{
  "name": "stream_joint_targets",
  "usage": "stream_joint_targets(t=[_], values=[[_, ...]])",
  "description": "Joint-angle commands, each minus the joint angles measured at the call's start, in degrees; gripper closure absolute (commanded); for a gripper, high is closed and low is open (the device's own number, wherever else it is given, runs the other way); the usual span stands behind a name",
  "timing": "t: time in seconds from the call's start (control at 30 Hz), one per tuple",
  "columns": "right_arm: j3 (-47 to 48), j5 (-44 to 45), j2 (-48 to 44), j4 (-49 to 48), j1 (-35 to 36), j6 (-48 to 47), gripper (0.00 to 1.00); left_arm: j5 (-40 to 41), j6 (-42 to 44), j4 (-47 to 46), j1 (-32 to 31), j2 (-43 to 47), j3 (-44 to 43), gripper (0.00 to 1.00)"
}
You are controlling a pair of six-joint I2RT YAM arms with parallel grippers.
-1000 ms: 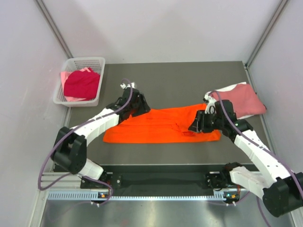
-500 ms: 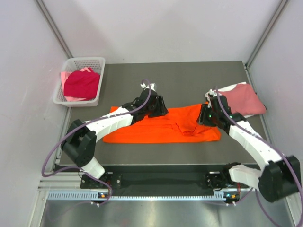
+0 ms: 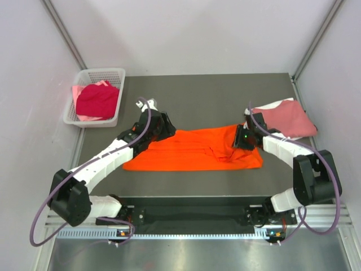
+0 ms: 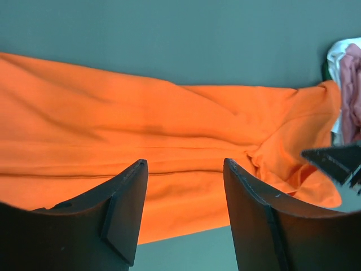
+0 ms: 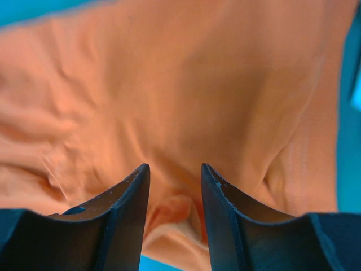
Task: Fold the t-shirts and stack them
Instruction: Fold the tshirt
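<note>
Broadly, we find the dark grey table [image 3: 214, 96] lying under both grippers. The largest item on it is the orange t-shirt [image 3: 192, 151], spread flat with wrinkles. It runs from beneath the left gripper [image 3: 162, 127] across to beneath the right gripper [image 3: 244, 138], and each gripper stands over the shirt's far edge. The white lattice basket [image 3: 93, 76] sits to the left of and beyond the left gripper, well apart from it, beside the table's left edge. A folded dusty rose t-shirt [image 3: 287, 121] lies near the right gripper, to its right and beyond it. It rests on a white t-shirt [image 3: 269, 105] of which only an edge shows. Inside the basket, a crimson t-shirt [image 3: 97, 100] lies bunched over a pale pink t-shirt [image 3: 84, 117].

Left gripper: the jaws are wide apart with nothing held between them. Orange cloth lies beneath, and the fingertips [image 4: 131, 192] do not touch it.

Right gripper: the jaws are apart by a narrower gap, close over the orange cloth. A raised fold of that cloth sits in the gap, and we cannot tell whether the pads press on it.

Count: two grippers, five t-shirts (one of each colour), one basket, one table.
</note>
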State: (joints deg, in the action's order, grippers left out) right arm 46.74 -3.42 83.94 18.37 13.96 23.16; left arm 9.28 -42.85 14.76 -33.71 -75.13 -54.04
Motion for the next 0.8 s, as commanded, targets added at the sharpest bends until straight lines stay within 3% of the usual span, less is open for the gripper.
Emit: stream_joint_targets(t=[0.0,0.17,0.4,0.53,0.77], values=[[-6.0,-4.8,-4.0,-1.4,-0.6,1.2,0.59,-0.8,2.2,1.1,1.8,2.5,2.0,0.39],[-14.7,-0.8,-19.0,6.7,-0.4,9.0,0.6,-1.4,3.7,2.1,4.5,5.3,3.6,0.39],[-13.4,5.8,-33.0,17.1,-0.2,14.4,0.57,-2.5,3.7,1.5,5.2,4.6,3.5,0.39],[-11.1,7.0,-31.0,15.3,-0.2,13.1,0.53,-3.8,3.7,1.1,5.1,3.5,2.8,0.39],[-6.2,0.9,-18.3,7.7,-0.2,7.8,0.68,-3.0,4.3,1.8,5.2,3.9,2.7,0.39]])
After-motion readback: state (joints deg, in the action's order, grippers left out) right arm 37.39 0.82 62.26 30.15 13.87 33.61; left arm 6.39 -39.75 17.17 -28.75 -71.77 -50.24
